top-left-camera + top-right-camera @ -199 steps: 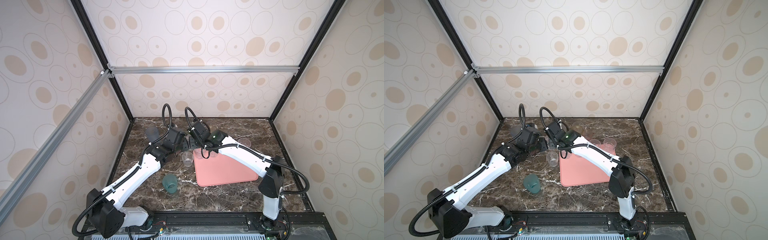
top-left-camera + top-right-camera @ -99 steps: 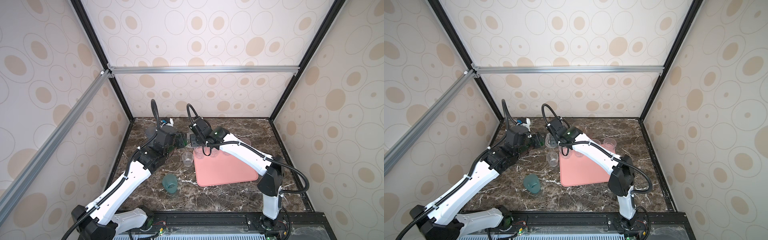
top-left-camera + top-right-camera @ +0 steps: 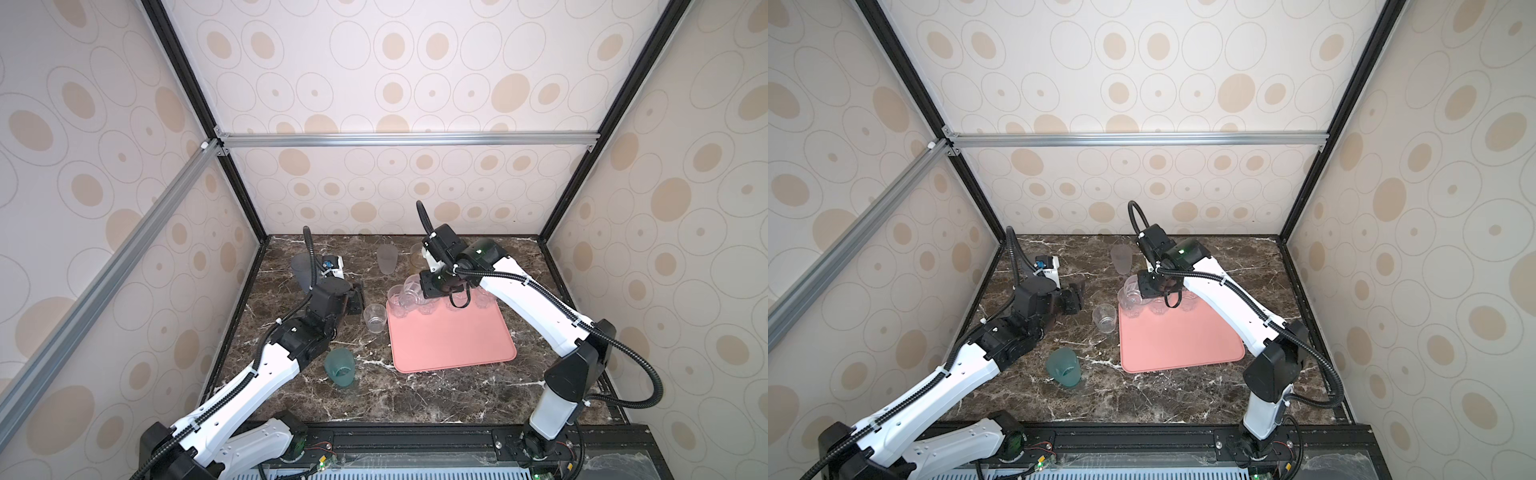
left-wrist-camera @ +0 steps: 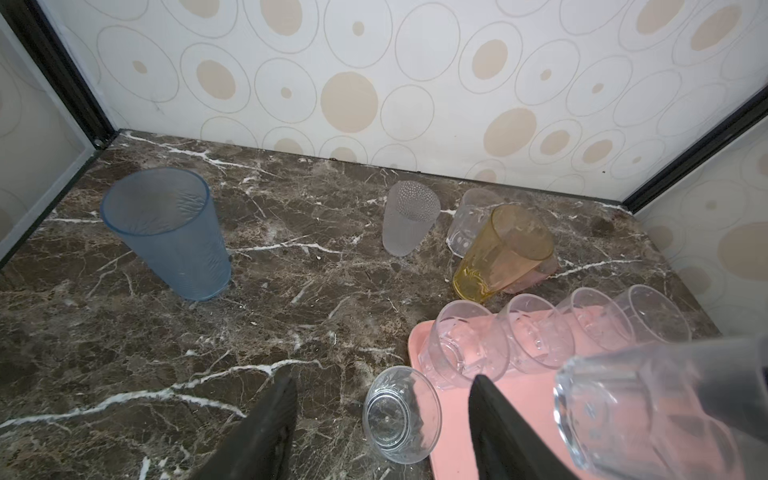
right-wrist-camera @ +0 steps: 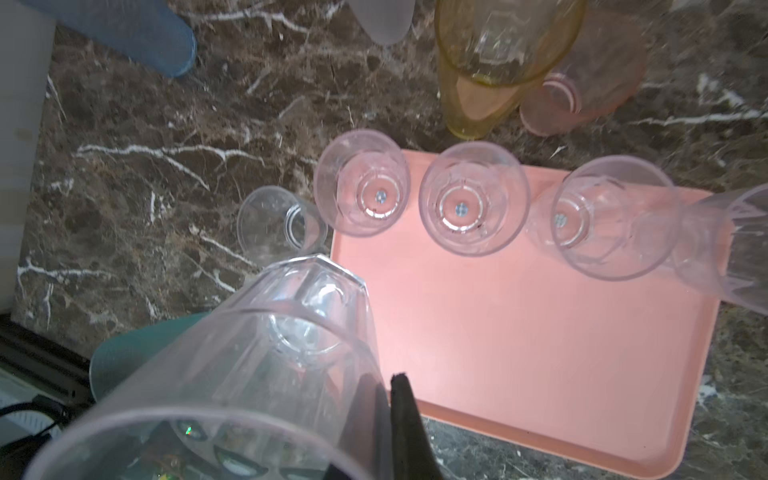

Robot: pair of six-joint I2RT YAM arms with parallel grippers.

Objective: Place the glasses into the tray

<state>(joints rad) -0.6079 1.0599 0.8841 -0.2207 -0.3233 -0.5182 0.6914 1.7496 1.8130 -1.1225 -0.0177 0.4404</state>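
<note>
Brown marble tabletop (image 3: 415,399) carried the salmon tray (image 3: 453,345) with four clear glasses (image 5: 473,199) in it. My right gripper (image 5: 384,382) pinched a fifth clear tumbler (image 5: 257,374) over its corner; the left gripper (image 4: 382,386) gaped empty. Teal glass (image 3: 340,368), blue glass (image 4: 166,232) and others stood outside.

No legible text, label, brand, number or sign was found in any view. A small blue patch (image 3: 328,263) was noted on the white housing (image 3: 336,270) at the left arm's wrist, seen in both top views (image 3: 1040,263); it is too small to be read. Green indicator lights were observed on the right arm (image 3: 478,251), and none carries a character.
</note>
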